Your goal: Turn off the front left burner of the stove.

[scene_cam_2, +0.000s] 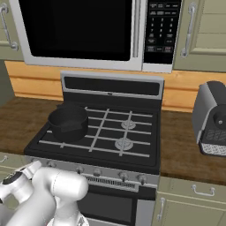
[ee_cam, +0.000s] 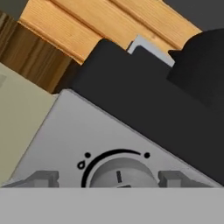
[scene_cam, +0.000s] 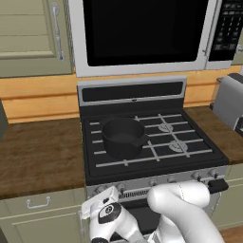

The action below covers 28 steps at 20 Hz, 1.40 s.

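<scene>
Stove [scene_cam: 142, 142]: black range, centre of worktop run. Front left burner [scene_cam: 118, 159]: near-left grate section, dark pot [scene_cam: 122, 136] sitting on it. Leftmost knob [ee_cam: 120, 174]: dead ahead of gripper [ee_cam: 107, 179], centred between spread jaws, tips flanking, not yet pinching. Knob axis along approach line.

Stove [scene_cam: 142, 163]: black cooktop, pale grey grate bars, silver knob strip, black back panel with silver trim. Pot [scene_cam: 122, 136] on it: matte black. Knob [ee_cam: 119, 173]: grey, dark index line, black arc around it. Worktop [scene_cam: 40, 159] beside stove: dark brown wood grain. Wall behind stove: orange-tan planks. Cabinets [scene_cam: 28, 35]: olive-beige.
</scene>
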{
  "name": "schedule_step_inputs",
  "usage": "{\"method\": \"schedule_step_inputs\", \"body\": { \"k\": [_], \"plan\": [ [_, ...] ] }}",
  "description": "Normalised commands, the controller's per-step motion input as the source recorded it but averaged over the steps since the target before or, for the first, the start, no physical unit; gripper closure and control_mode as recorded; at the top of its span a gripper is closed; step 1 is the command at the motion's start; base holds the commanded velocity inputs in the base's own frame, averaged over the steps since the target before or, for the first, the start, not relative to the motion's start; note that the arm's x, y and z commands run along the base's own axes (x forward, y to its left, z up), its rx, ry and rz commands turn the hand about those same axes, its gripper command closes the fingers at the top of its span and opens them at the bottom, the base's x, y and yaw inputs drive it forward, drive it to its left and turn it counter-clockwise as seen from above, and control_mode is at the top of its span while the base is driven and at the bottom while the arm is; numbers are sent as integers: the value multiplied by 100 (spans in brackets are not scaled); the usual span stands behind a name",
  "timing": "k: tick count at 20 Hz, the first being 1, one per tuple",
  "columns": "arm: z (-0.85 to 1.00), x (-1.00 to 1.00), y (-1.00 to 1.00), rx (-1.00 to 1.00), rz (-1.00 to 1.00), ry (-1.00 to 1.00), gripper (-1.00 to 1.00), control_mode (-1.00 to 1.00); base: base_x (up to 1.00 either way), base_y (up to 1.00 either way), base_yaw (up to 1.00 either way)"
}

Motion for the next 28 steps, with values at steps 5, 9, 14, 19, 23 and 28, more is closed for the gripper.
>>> {"method": "schedule_step_inputs", "body": {
  "k": [5,9,14,19,23,28],
  "plan": [
    [15,18,-45,45,-20,6,100,-100,0,0,0],
    [17,21,-44,52,-23,7,100,-100,0,0,0],
    [15,11,-52,58,-25,3,100,-100,0,0,0],
    [9,0,-43,59,-30,0,100,-100,0,0,0],
    [9,0,-14,22,-14,0,100,-100,0,0,0],
    [0,-1,-4,1,-1,-1,100,-100,0,0,0]
  ]
}}
